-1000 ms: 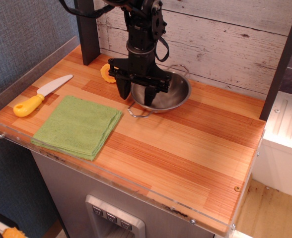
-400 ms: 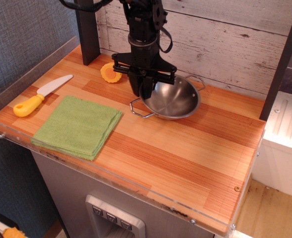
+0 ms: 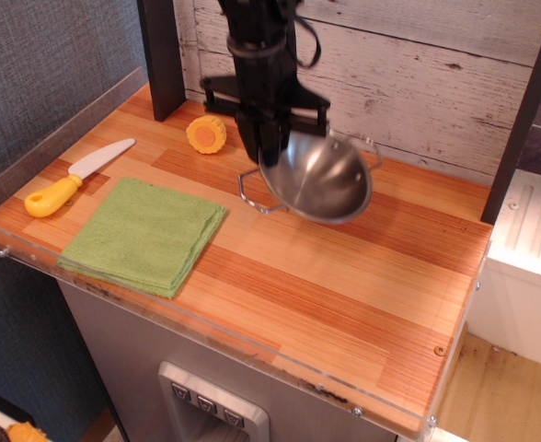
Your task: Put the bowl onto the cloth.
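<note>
The shiny steel bowl (image 3: 324,181) with thin wire loop handles hangs tilted above the wooden table (image 3: 362,276), lifted off the surface. My black gripper (image 3: 269,152) is shut on the bowl's left rim and holds it from above. The folded light-green cloth (image 3: 144,235) lies flat at the front left of the table, to the lower left of the bowl and apart from it.
A yellow-handled toy knife (image 3: 75,178) lies left of the cloth. A yellow round toy piece (image 3: 206,134) sits near the back wall, left of the gripper. A dark post (image 3: 163,55) stands at the back left. A clear plastic rim edges the table.
The gripper closed on the bowl's rim and raised it off the table; the bowl now hangs tilted and a little to the right.
</note>
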`<move>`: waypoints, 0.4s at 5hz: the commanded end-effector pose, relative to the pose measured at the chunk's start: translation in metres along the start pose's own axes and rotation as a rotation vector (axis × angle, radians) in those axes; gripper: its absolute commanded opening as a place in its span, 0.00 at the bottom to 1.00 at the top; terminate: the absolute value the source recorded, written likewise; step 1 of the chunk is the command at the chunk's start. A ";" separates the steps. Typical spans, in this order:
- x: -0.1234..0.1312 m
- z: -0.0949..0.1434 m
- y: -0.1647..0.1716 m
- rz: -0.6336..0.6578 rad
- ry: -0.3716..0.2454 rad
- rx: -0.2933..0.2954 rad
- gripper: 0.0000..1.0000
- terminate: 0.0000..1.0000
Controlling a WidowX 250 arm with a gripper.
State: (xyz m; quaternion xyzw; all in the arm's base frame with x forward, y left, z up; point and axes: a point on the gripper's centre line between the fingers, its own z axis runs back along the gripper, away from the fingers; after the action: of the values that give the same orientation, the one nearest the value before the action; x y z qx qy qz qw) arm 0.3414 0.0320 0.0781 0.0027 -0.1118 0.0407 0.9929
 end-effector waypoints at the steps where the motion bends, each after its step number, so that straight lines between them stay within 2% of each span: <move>1: -0.029 0.047 0.052 -0.010 -0.006 0.099 0.00 0.00; 2: -0.050 0.042 0.092 0.036 0.038 0.156 0.00 0.00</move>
State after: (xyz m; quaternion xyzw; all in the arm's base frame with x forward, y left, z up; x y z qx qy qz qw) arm 0.2714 0.1191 0.0896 0.0719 -0.0618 0.0693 0.9931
